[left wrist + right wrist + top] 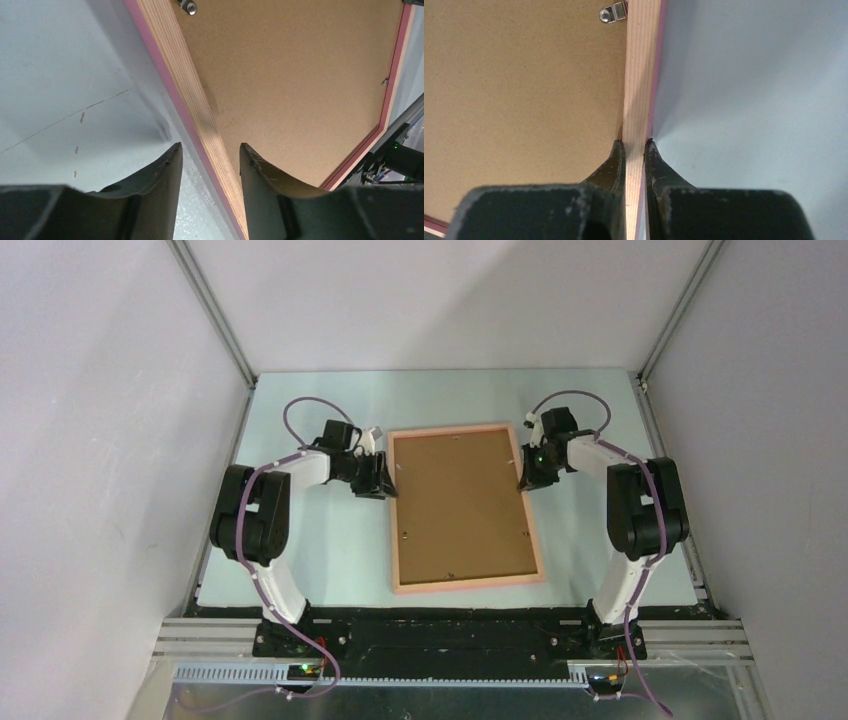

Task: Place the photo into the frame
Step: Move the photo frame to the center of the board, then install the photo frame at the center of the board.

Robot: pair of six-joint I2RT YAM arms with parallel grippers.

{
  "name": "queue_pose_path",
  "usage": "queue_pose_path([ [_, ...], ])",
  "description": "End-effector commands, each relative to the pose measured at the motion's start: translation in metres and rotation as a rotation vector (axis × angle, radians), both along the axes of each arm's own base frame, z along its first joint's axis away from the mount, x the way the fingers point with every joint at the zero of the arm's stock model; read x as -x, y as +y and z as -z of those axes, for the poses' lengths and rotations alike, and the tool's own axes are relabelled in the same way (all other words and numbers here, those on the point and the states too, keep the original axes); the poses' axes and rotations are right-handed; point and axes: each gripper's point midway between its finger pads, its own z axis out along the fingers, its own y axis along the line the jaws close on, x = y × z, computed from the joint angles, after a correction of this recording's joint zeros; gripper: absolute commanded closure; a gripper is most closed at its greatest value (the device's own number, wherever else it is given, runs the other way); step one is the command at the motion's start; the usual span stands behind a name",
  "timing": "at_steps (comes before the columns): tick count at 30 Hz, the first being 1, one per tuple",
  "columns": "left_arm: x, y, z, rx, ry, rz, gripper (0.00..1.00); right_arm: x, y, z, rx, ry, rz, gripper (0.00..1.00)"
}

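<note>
The salmon-pink frame [470,583] lies back-up in the middle of the table, and a brown backing board [462,505] fills it. The photo is out of view. At the frame's upper left side, my left gripper [385,480] is open. In the left wrist view its jaws [210,147] straddle the frame's wooden rail [195,100] with gaps on both sides. My right gripper [522,480] is at the upper right side. In the right wrist view it [634,142] is shut on the right rail [640,75], one finger on the inner edge and one on the outer edge.
Small metal turn clips [189,6] [613,12] sit on the backing board near the rails. The pale table [330,550] is walled in by grey panels on three sides. Both arm bases stand at the near edge.
</note>
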Motion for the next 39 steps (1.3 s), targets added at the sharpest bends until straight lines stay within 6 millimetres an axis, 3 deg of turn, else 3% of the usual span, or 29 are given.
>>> queue_pose_path([
  [1, -0.008, -0.009, -0.018, 0.035, -0.07, 0.043, 0.47, 0.035, -0.018, 0.014, 0.044, 0.092, -0.007, 1.0],
  [6, -0.009, -0.006, -0.017, -0.005, -0.092, 0.041, 0.12, 0.043, -0.022, 0.008, 0.031, 0.09, -0.006, 1.0],
  [10, -0.016, -0.006, -0.021, -0.026, -0.116, 0.041, 0.01, 0.048, -0.019, 0.004, 0.002, 0.092, -0.012, 1.0],
  [16, -0.042, -0.004, -0.031, -0.12, -0.189, 0.055, 0.01, 0.047, -0.02, 0.003, 0.0, 0.073, -0.034, 1.0],
  [22, -0.079, 0.001, -0.044, -0.231, -0.262, -0.019, 0.09, 0.046, -0.018, 0.003, -0.008, 0.063, -0.042, 1.0],
  [26, -0.094, -0.002, -0.039, -0.282, -0.263, -0.065, 0.17, 0.046, -0.018, 0.004, -0.011, 0.066, -0.042, 1.0],
  [39, -0.102, -0.023, -0.01, -0.352, -0.201, -0.128, 0.2, 0.044, -0.02, 0.006, -0.04, 0.074, -0.026, 1.0],
])
